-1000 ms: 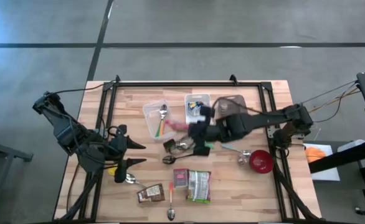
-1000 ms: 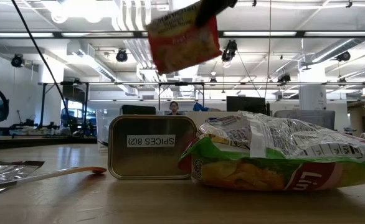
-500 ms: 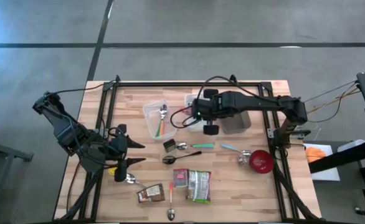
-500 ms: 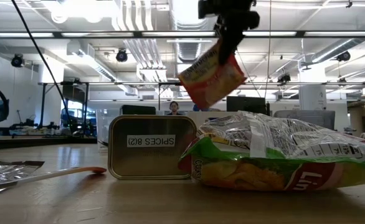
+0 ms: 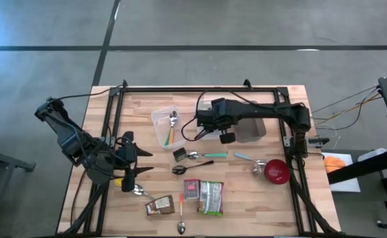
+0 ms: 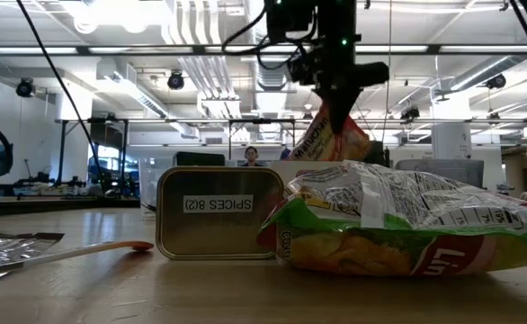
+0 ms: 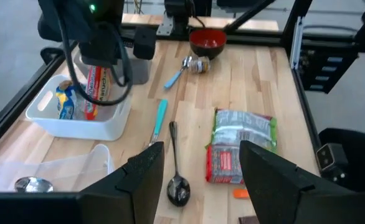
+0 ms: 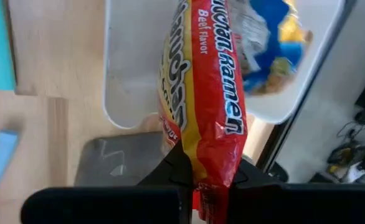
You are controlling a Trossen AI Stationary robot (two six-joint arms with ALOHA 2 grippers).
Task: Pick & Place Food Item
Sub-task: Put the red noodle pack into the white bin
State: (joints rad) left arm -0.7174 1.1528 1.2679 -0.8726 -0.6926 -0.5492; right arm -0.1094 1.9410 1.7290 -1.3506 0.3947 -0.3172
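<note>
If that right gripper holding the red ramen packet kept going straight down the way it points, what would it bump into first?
Most likely the white bin: the right gripper points the ramen packet down into it, beside a blue snack bag. Depth is hard to judge.

A red bowl [image 5: 277, 171] sits at four o'clock, a clear tub [image 5: 166, 125] at ten, spoons [image 5: 192, 167] and snack packets [image 5: 211, 197] around six.

Big open workshop kind of space: grey concrete floor [image 5: 180, 33] with dark seams running across it, all around the wooden table [image 5: 253, 198]. Behind it, a high ceiling with long strip lights [image 6: 111, 49] and exposed ducts [image 6: 196, 22], plus desks with monitors [image 6: 349, 150].
</note>
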